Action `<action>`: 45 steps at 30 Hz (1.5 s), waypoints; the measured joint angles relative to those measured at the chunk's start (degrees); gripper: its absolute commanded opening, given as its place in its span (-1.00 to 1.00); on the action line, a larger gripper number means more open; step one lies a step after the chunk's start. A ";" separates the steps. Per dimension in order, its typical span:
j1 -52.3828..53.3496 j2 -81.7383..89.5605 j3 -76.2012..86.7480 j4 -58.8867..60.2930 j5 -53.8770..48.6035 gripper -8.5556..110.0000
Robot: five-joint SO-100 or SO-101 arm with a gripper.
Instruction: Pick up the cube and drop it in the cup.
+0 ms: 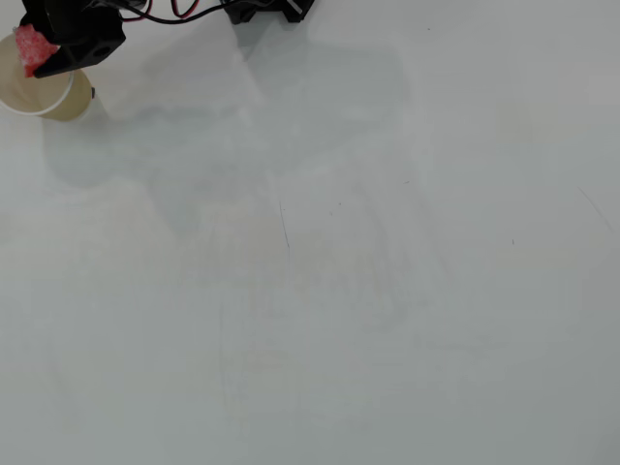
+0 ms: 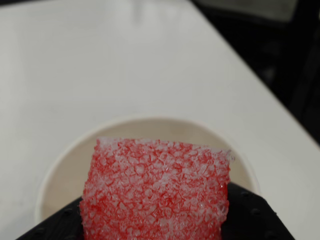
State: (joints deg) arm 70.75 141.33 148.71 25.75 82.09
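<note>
While closed tight on the cube (image 1: pixel 32 46), hung as a black hand (image 1: pixel 43 54) over the cup (image 1: pixel 39 97), up in the top left corner of the overhead view; held the cube off the bench (image 1: pixel 339 291), up in the air, above the cup's open mouth; showed the same in the wrist view: red speckled cube (image 2: pixel 155 190) in front, round pale rim of the cup (image 2: pixel 150 120) behind and below it; looked lined up, but maybe not right over the middle; hard to tell for sure.

Looked like the last step: letting go. To do it well, needed first to nudge a little more over the middle of the mouth; needed to hold still before opening; needed to open the fingers slowly and wide enough, so as not to flick the cube sideways; looked soft and spongy, so might have stuck to one finger or bounced off the rim; better to drop from low down, close to the mouth; had to mind the cup too, likely light and easy to knock over.
</note>
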 measured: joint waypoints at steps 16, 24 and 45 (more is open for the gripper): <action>-6.94 -0.09 0.00 0.00 0.00 -0.84; -8.44 -0.44 0.00 0.00 0.00 -0.64; -7.29 -2.02 0.00 -2.99 0.00 -0.09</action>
State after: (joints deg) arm 63.46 139.31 148.71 22.76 82.09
